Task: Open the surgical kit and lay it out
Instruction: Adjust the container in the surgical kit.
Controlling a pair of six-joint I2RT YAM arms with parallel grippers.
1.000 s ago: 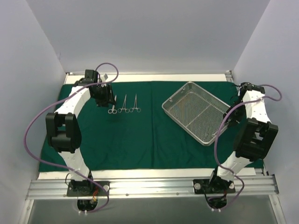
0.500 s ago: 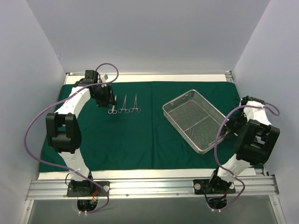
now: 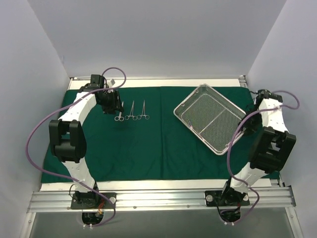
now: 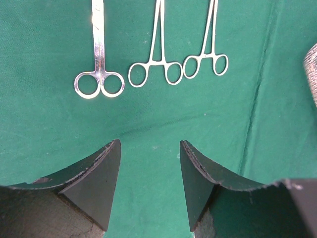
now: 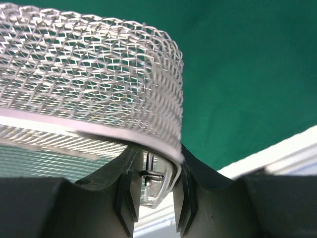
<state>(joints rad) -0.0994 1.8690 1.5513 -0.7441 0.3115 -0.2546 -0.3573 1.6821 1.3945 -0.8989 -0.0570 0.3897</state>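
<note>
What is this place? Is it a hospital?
Probably not a real hospital. It looks like a robot practice booth set up like a surgery table: plain white walls, a green drape, and three scissor-handled instruments laid beside a wire-mesh tray.

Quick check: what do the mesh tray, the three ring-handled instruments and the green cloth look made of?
The rectangular silver wire-mesh tray: metal, probably steel; shiny woven mesh with a polished solid rim. The three silver ring-handled instruments: polished metal, bright glints on shafts and rings. The dark green cloth: matte fabric, apparently woven; soft creases, no shine.
</note>
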